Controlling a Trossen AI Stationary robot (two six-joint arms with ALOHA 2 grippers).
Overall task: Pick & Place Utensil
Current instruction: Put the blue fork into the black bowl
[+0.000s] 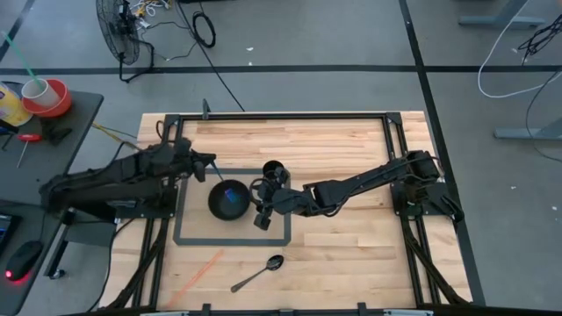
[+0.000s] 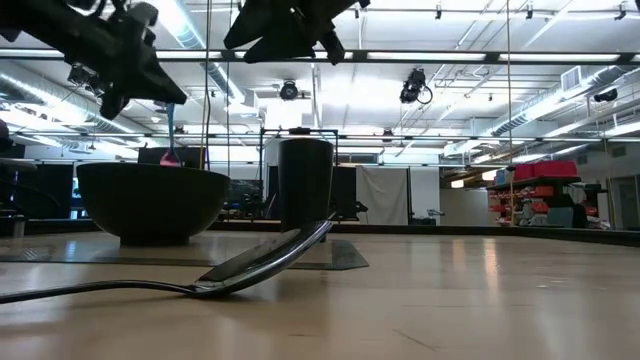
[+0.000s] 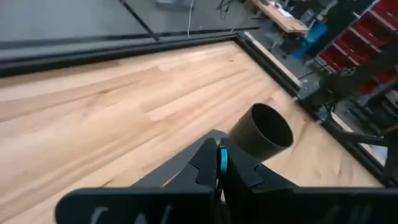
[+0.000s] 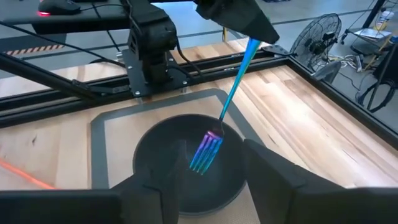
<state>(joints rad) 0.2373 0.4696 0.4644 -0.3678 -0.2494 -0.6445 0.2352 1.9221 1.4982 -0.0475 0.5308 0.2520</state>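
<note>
My left gripper is shut on an iridescent blue-to-purple fork above a black bowl that sits on a grey-bordered mat. In the low view the left gripper is high above the bowl. My right gripper hovers open at the bowl's right side, near a black cup, and touches nothing. A metal spoon lies flat on the wood near the table's near edge. My left gripper pinches the fork's handle at its upper end between its two fingers, coming from above and from the table's left. The fork hangs slanted below the fingers, lifted clear of the table. Its tines point down over the bowl's inside.
An orange stick lies on the wood left of the spoon. The cup stands upright at the mat's far right corner. Black frame rails run along the table's edges. Bare wood stretches right of the mat.
</note>
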